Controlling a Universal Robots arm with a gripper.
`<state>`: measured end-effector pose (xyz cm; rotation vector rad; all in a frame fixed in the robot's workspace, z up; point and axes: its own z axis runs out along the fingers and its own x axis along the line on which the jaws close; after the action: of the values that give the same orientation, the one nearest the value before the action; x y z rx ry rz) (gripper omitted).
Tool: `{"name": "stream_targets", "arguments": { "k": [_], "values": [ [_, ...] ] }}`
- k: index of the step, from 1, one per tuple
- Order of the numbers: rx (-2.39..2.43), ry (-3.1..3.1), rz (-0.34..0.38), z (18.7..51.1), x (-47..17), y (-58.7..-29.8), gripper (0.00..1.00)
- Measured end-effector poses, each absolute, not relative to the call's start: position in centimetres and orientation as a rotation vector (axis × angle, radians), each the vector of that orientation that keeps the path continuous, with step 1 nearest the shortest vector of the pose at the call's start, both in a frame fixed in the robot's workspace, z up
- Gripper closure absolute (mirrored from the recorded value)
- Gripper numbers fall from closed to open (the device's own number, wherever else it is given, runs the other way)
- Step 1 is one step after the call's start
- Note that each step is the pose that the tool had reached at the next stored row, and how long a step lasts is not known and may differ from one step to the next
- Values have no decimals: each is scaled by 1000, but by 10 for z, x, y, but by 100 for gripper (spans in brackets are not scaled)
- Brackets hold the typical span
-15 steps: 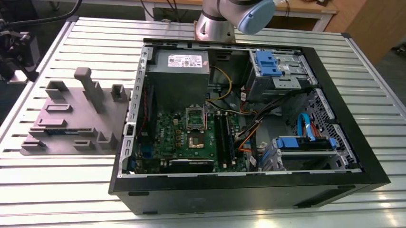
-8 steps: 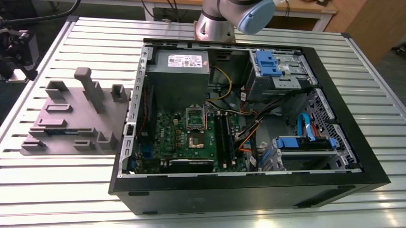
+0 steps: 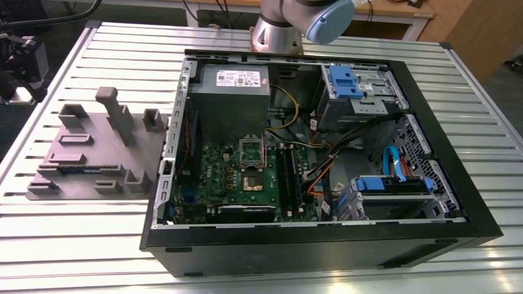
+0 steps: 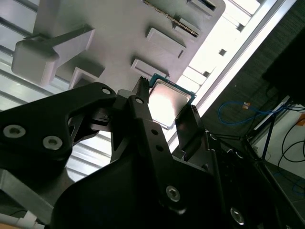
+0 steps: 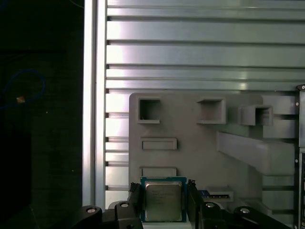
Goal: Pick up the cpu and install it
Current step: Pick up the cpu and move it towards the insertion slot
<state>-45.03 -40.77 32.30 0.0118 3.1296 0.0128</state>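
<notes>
In both wrist views the cpu (image 5: 163,200) (image 4: 169,101), a small square chip with a shiny metal top and a green rim, sits between the two black fingers of my gripper (image 5: 163,189) (image 4: 167,98). The fingers press on two opposite edges of it. Chip and gripper hang well above the grey holder plate (image 5: 190,124) (image 4: 119,28) (image 3: 98,147). In the exterior view, the open computer case (image 3: 327,245) lies on the table, with the motherboard socket (image 3: 252,177) uncovered and its metal frame (image 3: 251,148) swung up.
The slatted aluminium table (image 3: 82,245) carries the plate and the case. A grey power supply (image 3: 234,82), blue drive cages (image 3: 351,82) and loose cables (image 3: 327,165) crowd the case. The arm's base (image 3: 282,27) stands behind it. The table's edge (image 5: 93,95) borders dark floor.
</notes>
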Motion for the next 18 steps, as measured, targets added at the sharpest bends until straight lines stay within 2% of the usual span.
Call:
{"name": "stream_targets", "arguments": {
  "k": [18],
  "values": [
    [12, 3130, 13, 325, -447, -408, 53]
  ]
}}
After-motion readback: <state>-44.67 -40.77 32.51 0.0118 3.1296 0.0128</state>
